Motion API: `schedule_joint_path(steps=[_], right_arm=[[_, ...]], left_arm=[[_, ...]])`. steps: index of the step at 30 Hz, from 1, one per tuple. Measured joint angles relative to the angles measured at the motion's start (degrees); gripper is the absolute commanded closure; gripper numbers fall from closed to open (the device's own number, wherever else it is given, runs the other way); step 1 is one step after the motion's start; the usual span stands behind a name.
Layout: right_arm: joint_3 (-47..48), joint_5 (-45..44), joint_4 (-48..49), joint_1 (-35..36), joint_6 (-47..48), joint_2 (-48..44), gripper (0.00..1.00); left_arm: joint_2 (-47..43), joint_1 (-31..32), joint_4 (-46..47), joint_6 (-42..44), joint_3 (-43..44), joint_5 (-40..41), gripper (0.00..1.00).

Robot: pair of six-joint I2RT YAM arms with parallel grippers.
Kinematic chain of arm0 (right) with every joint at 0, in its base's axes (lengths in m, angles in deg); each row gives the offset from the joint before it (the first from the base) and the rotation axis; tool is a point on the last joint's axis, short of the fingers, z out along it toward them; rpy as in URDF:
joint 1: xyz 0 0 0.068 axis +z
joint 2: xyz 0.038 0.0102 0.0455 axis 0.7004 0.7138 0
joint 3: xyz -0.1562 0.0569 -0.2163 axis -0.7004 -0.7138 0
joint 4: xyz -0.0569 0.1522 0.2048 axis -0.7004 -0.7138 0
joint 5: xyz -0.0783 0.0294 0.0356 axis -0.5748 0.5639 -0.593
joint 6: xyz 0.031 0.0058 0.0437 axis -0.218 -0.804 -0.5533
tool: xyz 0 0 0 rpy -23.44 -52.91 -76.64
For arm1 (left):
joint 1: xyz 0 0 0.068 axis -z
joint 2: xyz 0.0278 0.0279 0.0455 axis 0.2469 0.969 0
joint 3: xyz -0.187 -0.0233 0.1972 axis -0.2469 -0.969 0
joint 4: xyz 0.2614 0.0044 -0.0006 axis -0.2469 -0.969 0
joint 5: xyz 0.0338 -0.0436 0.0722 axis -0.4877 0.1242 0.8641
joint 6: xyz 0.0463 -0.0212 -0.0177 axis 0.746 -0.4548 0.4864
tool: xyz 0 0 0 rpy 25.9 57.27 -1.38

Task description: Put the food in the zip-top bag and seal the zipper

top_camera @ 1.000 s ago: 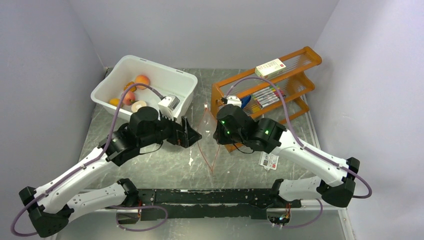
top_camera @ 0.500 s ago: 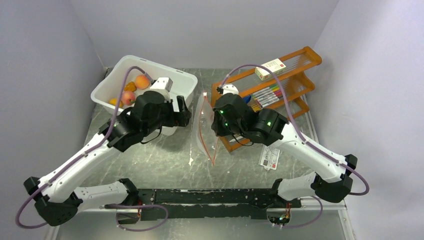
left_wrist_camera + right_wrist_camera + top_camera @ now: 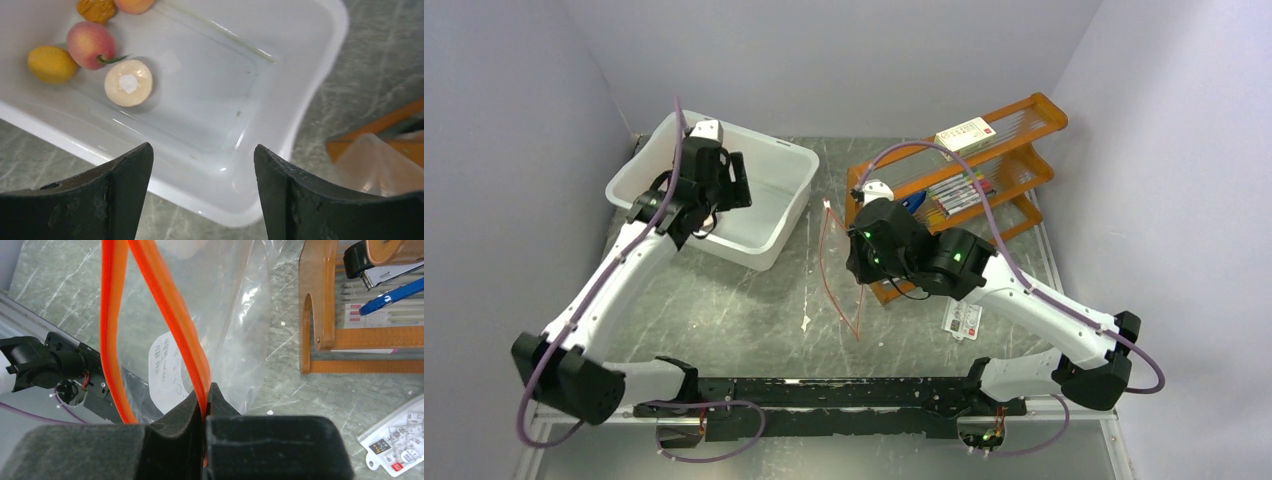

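The food lies in the white tub (image 3: 300, 75): a yellow-orange fruit (image 3: 51, 64), a red-pink one (image 3: 91, 44), a cream cut half (image 3: 128, 83) and two more at the top edge. My left gripper (image 3: 202, 165) is open and empty above the tub's near wall; in the top view it (image 3: 724, 188) hovers over the tub and hides the fruit. My right gripper (image 3: 206, 392) is shut on one side of the zipper (image 3: 165, 305). The zip-top bag (image 3: 240, 330) hangs from it with its mouth open and its white label (image 3: 167, 370) showing. The bag (image 3: 839, 275) hangs mid-table.
An orange wooden rack (image 3: 1009, 125) with markers and a white box (image 3: 964, 134) stands right behind the right gripper. A small printed packet (image 3: 962, 320) lies on the table by the right arm. A black rail (image 3: 844, 392) runs along the near edge.
My left arm has swung away from the bag, back and left, to over the tub. My right gripper keeps its hold on the zipper; the bag has shifted slightly and hangs from it alone.
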Motion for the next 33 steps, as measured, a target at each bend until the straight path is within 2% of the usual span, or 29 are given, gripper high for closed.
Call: schedule_joint_path(steps=[10,17,23,33], right_arm=[[0.5,-1.2,-0.6,0.0,2.7,-0.3,1.0],[0.5,-1.5,-0.4,0.0,3.8,-0.9,1.0],[0.5,-1.6,-0.4,0.0,4.0,-0.9,1.0],[0.5,-1.8,-0.4,0.0,3.5,-0.9,1.0]], left_arm=[[14.8,-12.5,5.9,11.8,3.8,-8.6,0.24],[24.6,-22.0,16.1,18.4,6.6,-14.9,0.24],[33.4,-25.4,21.0,22.9,11.4,-20.3,0.27],[41.8,-26.6,25.1,25.8,16.6,-26.8,0.25]])
